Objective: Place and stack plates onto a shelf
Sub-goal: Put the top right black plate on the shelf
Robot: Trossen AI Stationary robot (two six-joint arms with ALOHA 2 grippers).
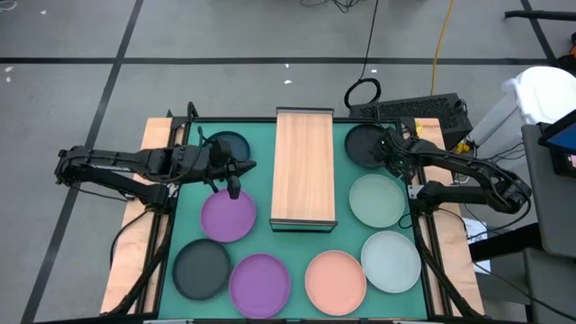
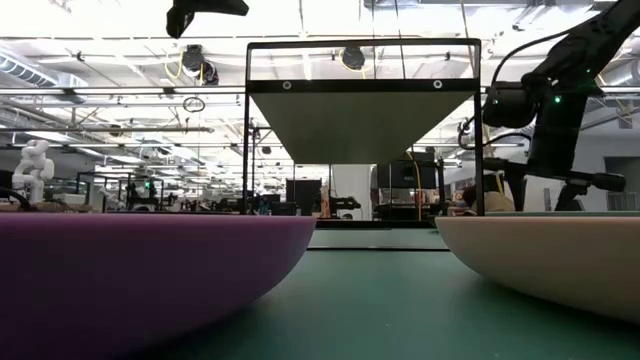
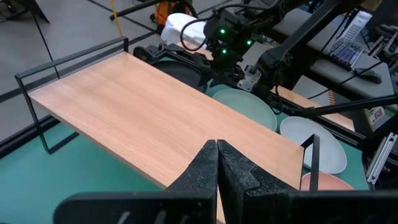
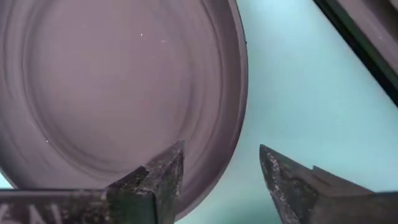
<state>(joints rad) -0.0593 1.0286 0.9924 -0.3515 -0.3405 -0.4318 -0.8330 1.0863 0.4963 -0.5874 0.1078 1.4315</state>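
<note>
directly over the rim of a dark grey plate (image 1: 363,144) at the far right corner of the green mat (image 1: 346,236), the right gripper (image 4: 221,168) hangs with its fingers spread; one finger (image 4: 163,171) sits above the plate's inside, the other over bare mat beyond the edge, and nothing is held. whether the tips touch the plate cannot be told. the wooden shelf (image 1: 304,166) lies just to that plate's left in the high view, its long axis running away from the front of the table, and its top is bare. so the right arm looks far better placed for this plate, and the carry would likely be a short sideways lift up onto the shelf. meanwhile the left gripper (image 3: 217,163) is closed and empty, raised above a purple plate (image 1: 227,216) on the shelf's other side.
</note>
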